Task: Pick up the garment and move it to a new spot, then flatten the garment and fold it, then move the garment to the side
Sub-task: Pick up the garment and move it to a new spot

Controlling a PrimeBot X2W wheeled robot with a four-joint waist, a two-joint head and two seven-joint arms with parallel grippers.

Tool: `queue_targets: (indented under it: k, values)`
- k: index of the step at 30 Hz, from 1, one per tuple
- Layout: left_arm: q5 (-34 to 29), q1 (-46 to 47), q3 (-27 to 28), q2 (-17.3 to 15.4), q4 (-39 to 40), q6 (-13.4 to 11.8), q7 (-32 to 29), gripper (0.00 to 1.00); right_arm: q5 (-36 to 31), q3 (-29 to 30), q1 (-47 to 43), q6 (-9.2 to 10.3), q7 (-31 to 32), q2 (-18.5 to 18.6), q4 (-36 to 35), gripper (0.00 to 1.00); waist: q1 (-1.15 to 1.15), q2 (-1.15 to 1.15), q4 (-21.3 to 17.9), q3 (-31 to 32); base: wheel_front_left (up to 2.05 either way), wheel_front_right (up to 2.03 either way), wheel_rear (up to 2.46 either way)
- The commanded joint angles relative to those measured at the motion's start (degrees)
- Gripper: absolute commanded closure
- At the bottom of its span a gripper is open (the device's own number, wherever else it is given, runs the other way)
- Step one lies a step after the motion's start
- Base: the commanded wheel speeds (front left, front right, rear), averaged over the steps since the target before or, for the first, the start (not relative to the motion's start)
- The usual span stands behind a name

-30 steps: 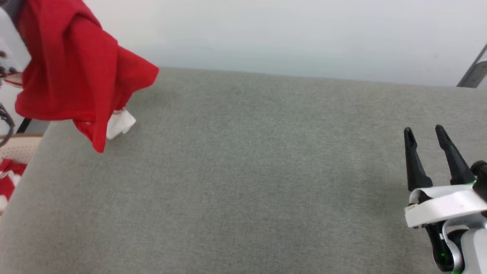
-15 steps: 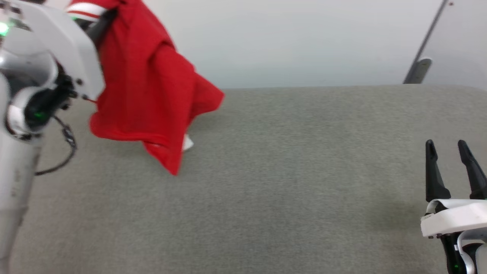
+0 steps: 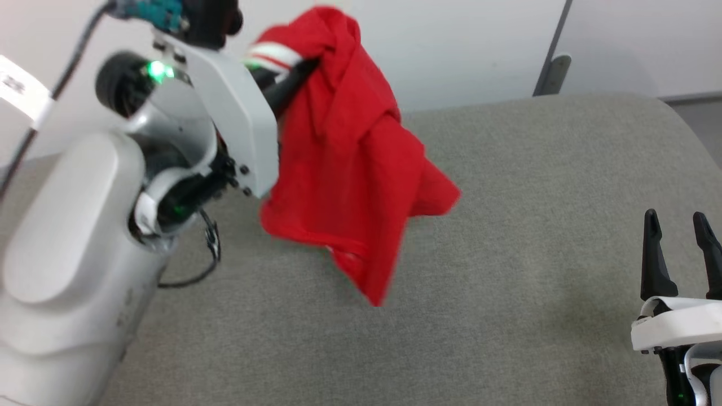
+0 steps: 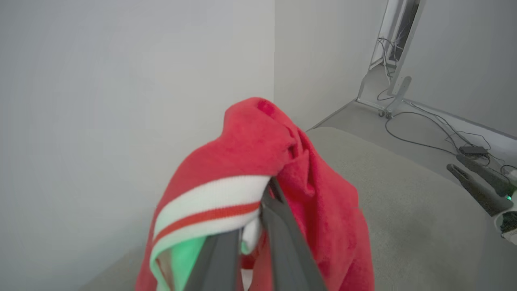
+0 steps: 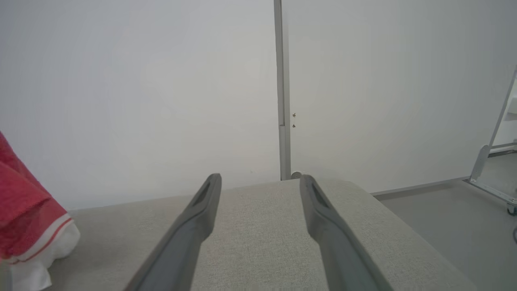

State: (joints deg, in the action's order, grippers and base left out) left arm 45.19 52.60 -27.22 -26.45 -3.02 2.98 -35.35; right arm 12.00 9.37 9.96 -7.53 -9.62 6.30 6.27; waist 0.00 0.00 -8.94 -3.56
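Colours: garment [image 3: 350, 186] red, trim white with one red stripe; tabletop [image 3: 536, 186] grey-beige, fine weave; right tool [image 3: 676, 217] black; wall [image 3: 479, 45] white.

- Grey fabric pad [image 3: 536, 186], rounded at the far right corner, set close to the wall [image 3: 462, 45].
- Pale wall, split by a thin upright grey strip [image 5: 281, 81], with two small dots just beside it at mid-height.
- Metal stand [image 5: 482, 161] on the grey floor [image 5: 444, 214] beyond the pad's far corner, with a caster [image 5: 512, 210] at its foot.
- Black cables [image 4: 420, 135] looping across the floor near the stand, running to a small black box [image 4: 473, 150].
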Motion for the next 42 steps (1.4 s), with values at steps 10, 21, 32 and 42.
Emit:
queue_targets:
  k: [10,21,32,42]
  values:
    - [0.00,-9.27,-3.34,-1.42,-1.68,-3.35,-3.65,1.00,0.58,-0.57,1.46,0.08,-1.54,-1.26,1.67,0.00,0.00,0.00,-1.53,-4.85,0.00,0.00,0.00]
    - [0.58,-17.35,-6.29,-2.27,-13.18,-3.49,-4.39,1.00,1.19,-2.26,3.63,0.08,-2.74,-1.80,3.55,0.00,0.00,0.00,-1.70,-7.63,0.00,0.00,0.00]
    - [-1.08,-17.18,-10.10,0.97,-28.99,-1.40,-3.46,1.00,1.35,-4.33,5.90,0.08,-3.27,-1.54,5.08,0.00,0.00,0.00,-1.57,-8.71,0.00,0.00,0.00]
    - [-1.36,-15.35,-12.40,3.25,-37.40,1.87,-1.70,0.00,1.42,-5.27,5.30,0.08,-3.08,-0.52,5.97,0.00,0.00,0.00,-0.16,-6.44,0.00,0.00,0.00]
